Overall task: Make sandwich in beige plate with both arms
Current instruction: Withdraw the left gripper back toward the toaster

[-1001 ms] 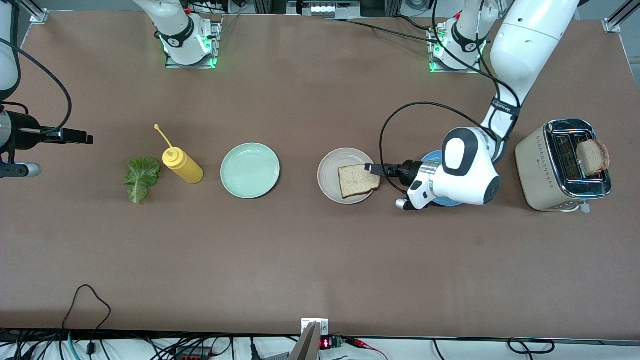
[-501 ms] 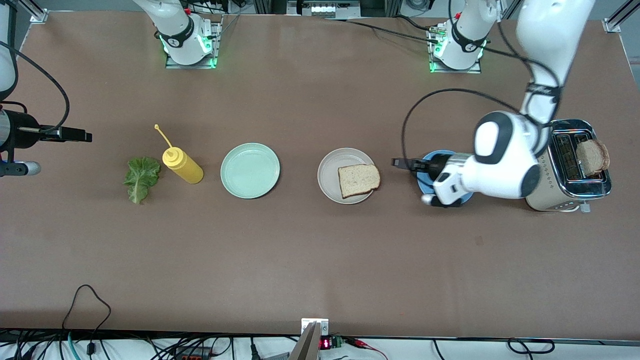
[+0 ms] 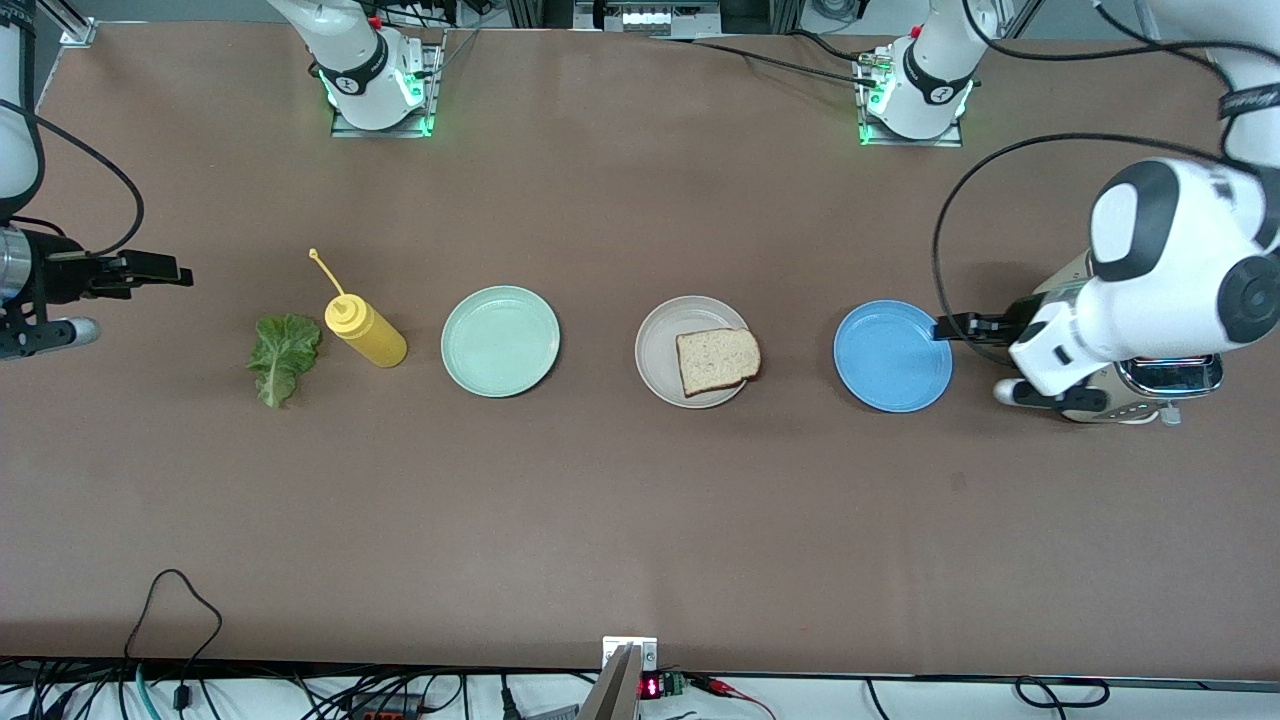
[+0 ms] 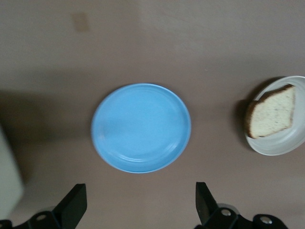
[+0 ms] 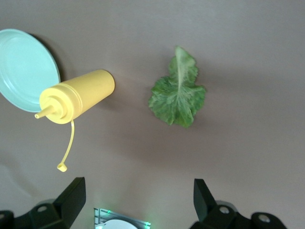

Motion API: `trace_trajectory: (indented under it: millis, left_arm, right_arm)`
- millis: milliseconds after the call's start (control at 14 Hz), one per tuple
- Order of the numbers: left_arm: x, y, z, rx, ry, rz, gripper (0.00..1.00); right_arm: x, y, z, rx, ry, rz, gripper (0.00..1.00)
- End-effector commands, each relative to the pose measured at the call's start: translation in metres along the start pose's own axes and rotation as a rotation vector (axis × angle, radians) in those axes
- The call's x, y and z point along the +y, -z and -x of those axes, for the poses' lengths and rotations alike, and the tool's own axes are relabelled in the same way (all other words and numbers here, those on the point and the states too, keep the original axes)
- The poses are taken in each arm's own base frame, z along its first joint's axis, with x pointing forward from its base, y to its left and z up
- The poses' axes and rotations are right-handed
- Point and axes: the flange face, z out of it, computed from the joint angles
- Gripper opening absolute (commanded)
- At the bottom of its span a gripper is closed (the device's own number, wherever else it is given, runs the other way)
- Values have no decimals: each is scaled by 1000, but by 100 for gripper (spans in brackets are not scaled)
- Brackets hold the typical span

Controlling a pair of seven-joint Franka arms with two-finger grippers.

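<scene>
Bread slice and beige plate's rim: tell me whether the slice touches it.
Touching. In the front view the bread slice lies on the beige plate, one corner overhanging the rim toward the blue plate; the left wrist view shows the same overlap.

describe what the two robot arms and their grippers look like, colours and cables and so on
Both arms are glossy white with rounded joints, black bands and loose black cables. The left arm has a black joint cap. The left gripper and right gripper are black, with flat black fingers. The bases glow green.

White jointed arms (image 3: pixel 1150 290) with black bands, looping black cables and black jaws.
</scene>
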Motion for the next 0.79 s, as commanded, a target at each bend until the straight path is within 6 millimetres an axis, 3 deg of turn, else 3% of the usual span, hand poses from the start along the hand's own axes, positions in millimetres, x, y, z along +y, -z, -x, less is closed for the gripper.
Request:
trace_trajectory:
  millis: [0,143,286,572,644,715]
  left_arm:
    - [-22,51,9,58,13,-119,100]
    - [-35,96,15,130,29,-138,100]
    - [-31,129,22,165,32,-138,100]
    - [-23,182,41,263,31,-147,100]
    - [-22,191,49,257,33,-147,100]
    - [-22,187,54,210,38,-143,100]
  right_arm:
    - [2,-18,22,49,136,-32,100]
    - [14,-36,31,44,210,-49,100]
    - [24,-53,40,44,276,-58,100]
    - [36,-90,46,94,468,-126,100]
    - [40,-100,48,111,514,-138,100]
    - [46,-110,48,139,592,-138,100]
